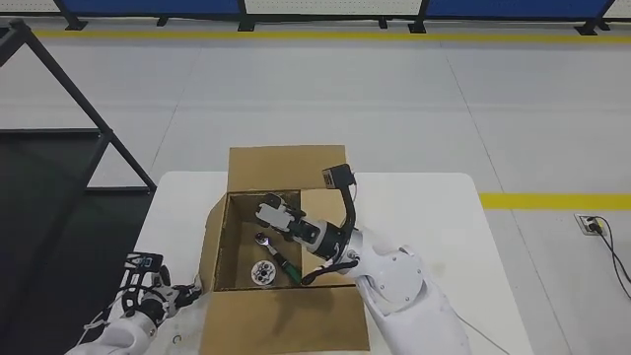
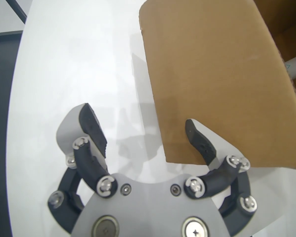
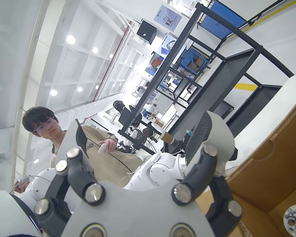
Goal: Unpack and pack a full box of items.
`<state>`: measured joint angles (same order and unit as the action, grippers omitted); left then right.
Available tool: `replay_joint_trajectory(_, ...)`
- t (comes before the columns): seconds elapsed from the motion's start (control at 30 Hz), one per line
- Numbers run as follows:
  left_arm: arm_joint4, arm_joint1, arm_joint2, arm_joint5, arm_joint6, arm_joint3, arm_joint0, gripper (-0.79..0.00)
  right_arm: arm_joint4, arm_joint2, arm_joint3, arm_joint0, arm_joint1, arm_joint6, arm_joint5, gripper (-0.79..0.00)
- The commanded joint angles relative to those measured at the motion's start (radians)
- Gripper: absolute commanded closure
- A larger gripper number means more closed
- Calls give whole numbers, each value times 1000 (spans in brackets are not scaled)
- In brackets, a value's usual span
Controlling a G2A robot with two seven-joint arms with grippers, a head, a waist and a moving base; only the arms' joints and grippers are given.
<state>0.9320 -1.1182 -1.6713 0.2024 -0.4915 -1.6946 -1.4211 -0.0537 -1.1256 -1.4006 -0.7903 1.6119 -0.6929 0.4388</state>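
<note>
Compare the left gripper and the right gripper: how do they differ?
The left gripper is outside the box, over the white table, at a side flap; the right gripper is above the box's interior. The left gripper faces the table; the right gripper faces the room. Both are open and empty.

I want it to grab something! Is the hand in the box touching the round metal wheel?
Apart. The right wrist view shows the right gripper open and empty, with the wheel lying clear of it on the box floor.
</note>
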Motion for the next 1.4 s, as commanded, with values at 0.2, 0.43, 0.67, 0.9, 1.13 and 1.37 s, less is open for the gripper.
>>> replay_joint_trajectory(0.2, -25, 3, -34, -22, 16, -11, -5, -785, -13, 11, 3, 10, -5, -6, -1, -785)
replay_joint_trajectory(0.43, -89, 8, -153, -50, 43, -137, -69, -785, -23, 13, 2, 16, -10, -5, 2, -785)
replay_joint_trajectory(0.67, -149, 10, -289, -63, 91, -295, -144, -785, -40, 4, 7, 10, -18, -18, 24, -785)
replay_joint_trajectory(0.9, -255, 8, -362, -36, 111, -420, -181, -785, -66, -34, 4, -17, -33, -39, 47, -785)
replay_joint_trajectory(1.13, -428, 17, -315, 51, -17, -445, -118, -785, -82, -118, -61, -79, -60, -77, 56, -785)
replay_joint_trajectory(1.37, -762, 32, -176, 138, -221, -367, 47, -785, -92, -243, -195, -169, -98, -164, -4, -785)
